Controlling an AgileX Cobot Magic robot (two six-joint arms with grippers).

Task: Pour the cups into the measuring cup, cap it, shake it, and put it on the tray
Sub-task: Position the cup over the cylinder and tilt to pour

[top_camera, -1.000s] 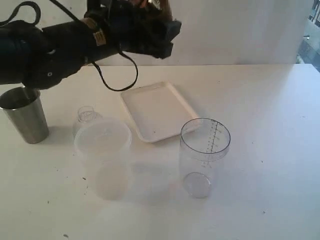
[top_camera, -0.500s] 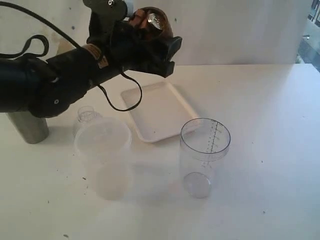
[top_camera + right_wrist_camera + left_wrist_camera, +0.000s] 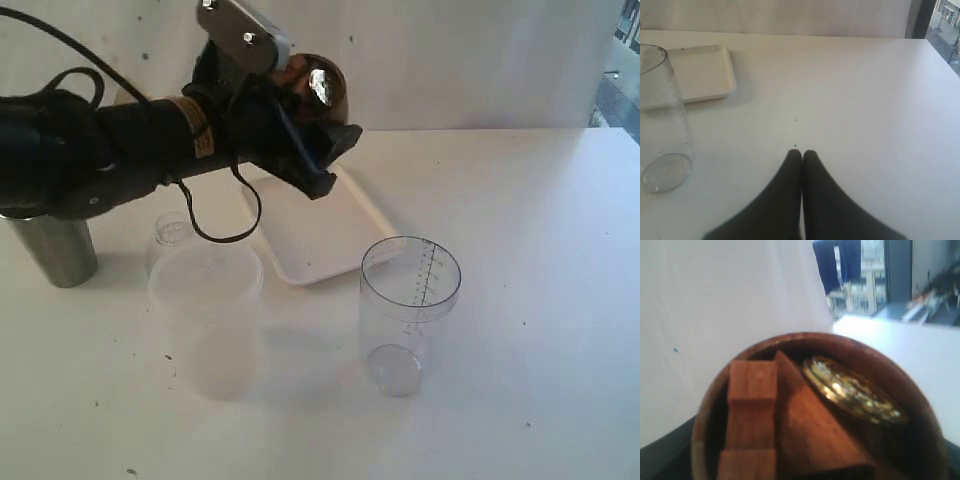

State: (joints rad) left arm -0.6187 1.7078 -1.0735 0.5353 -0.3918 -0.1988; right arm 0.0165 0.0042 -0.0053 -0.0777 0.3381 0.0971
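White desk, pale wall behind, and the action is high on the left: the left hand hangs in the air well above the desk, jaws spread wide and clamped on the wooden cup. The cup sits tilted in that grip, its round brown body catching a bright glint. From the left wrist view you look straight into its mouth, and inside lie wooden blocks and a shiny gold disc resting against the wall of the cup. In the exterior view the hand and cup overlap the far left corner of the tray, which lies flat on the desk. Just in front of the tray's near corner stands the measuring cup, upright, its printed scale facing right. To its left stands the frosted container, and a small clear piece sits right behind that. Far left, half hidden under the arm, is the steel tumbler, upright on the desk. Over on the right side, the right hand has its fingers pressed tight together with nothing between them, high over bare desk, well apart from the measuring cup and tray.
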